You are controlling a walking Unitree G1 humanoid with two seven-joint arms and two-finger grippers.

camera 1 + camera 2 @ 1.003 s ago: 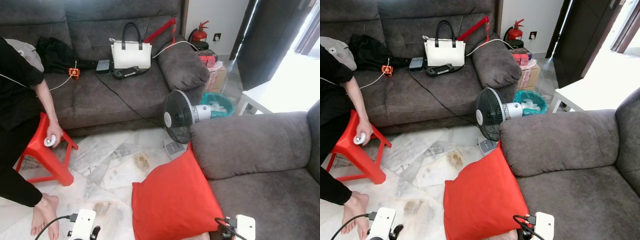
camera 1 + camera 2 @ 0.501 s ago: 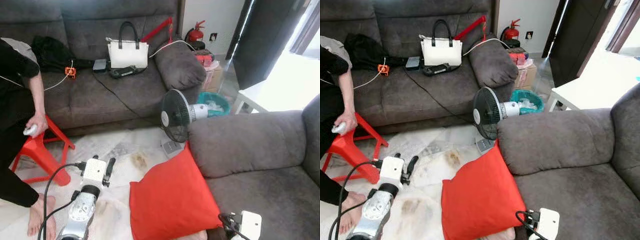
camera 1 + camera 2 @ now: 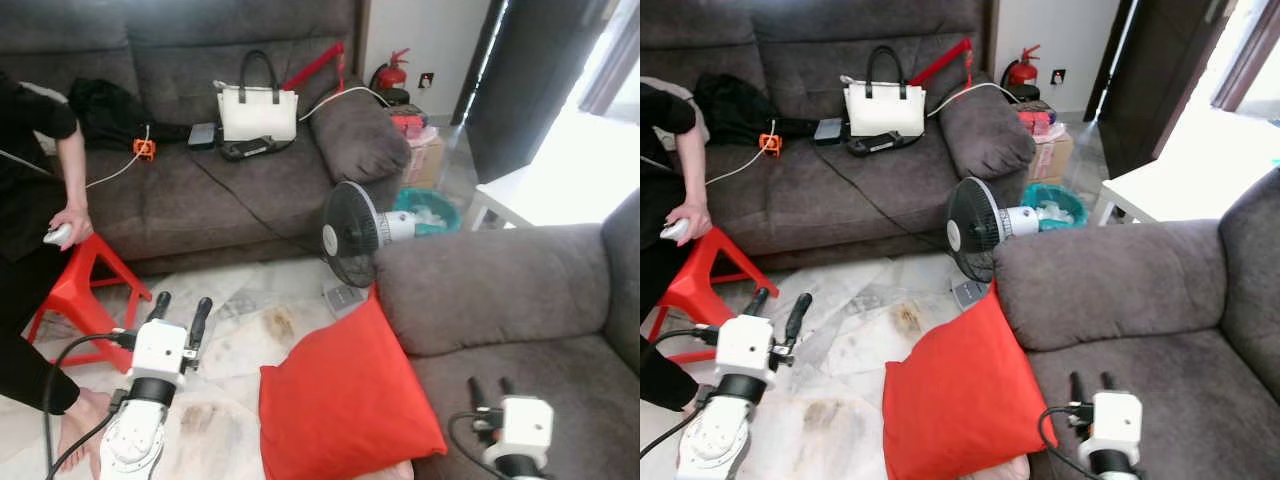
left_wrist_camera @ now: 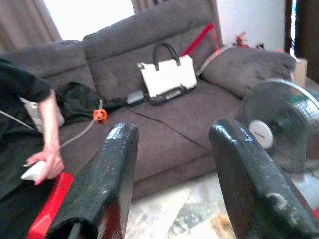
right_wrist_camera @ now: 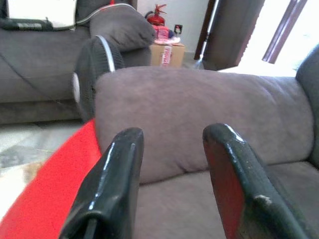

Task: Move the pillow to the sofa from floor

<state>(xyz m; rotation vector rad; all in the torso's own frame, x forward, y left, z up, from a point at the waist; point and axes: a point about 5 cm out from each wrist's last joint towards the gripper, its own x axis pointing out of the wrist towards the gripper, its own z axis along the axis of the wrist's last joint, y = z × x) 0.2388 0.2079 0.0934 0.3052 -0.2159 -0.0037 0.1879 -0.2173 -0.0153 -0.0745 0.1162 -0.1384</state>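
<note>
Pillow, red, sits on the marble floor, tilted up w/ one edge leaning against the near sofa, just under its armrest. Left tool is raised over the floor to the pillow's left, well apart from it, fingers spread wide w/ nothing between them. Right tool hovers over the near sofa's seat just right of the pillow, also open & empty, pointing toward the armrest. A black floor fan stands right behind the pillow's top corner, beside the armrest. Far sofa carries a white handbag, a black cable & some dark clothing. At left a person in black bends over a red stool, hand holding a small white thing; bare foot on the floor near the left arm. Fire extinguisher & a teal bin sit past the sofa end, w/ a white worktop at right.
</note>
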